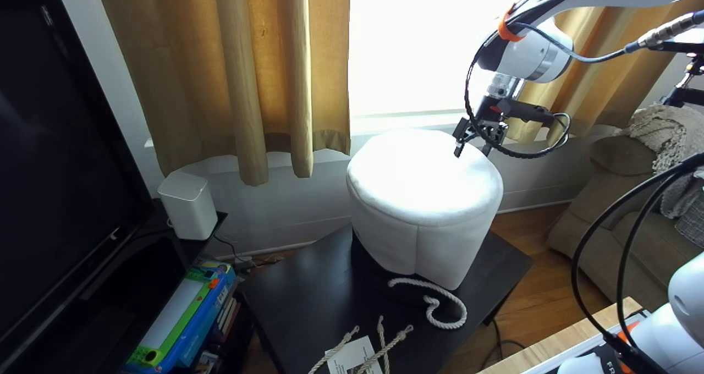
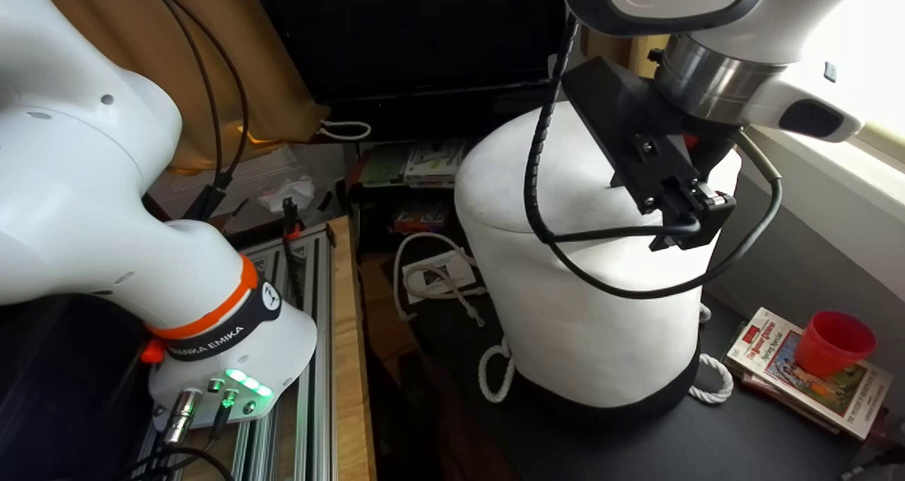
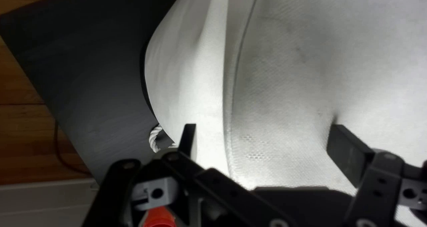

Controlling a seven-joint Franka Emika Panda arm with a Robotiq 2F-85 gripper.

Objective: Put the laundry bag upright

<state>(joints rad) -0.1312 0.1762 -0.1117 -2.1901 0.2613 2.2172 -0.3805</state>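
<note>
The laundry bag stands upside down on the black table [image 1: 302,286]. Its white closed base faces up in both exterior views [image 1: 418,187] [image 2: 601,311], and its black rim band [image 2: 608,414] rests on the table. White rope handles [image 1: 448,325] [image 2: 715,382] lie at its foot. My gripper [image 1: 472,149] is at the base's edge on the window side. In the wrist view my gripper [image 3: 263,133] is open. One finger is outside the seam beside the wall of the bag [image 3: 283,70]; the other touches and dents the base fabric. The bag's opening is hidden.
A red cup [image 2: 834,343] stands on books [image 2: 763,350] beside the bag, near the window wall. Ropes [image 1: 385,355] and a white card [image 1: 352,355] lie at another table edge. A television [image 1: 60,187] and a small white box device [image 1: 190,206] stand nearby.
</note>
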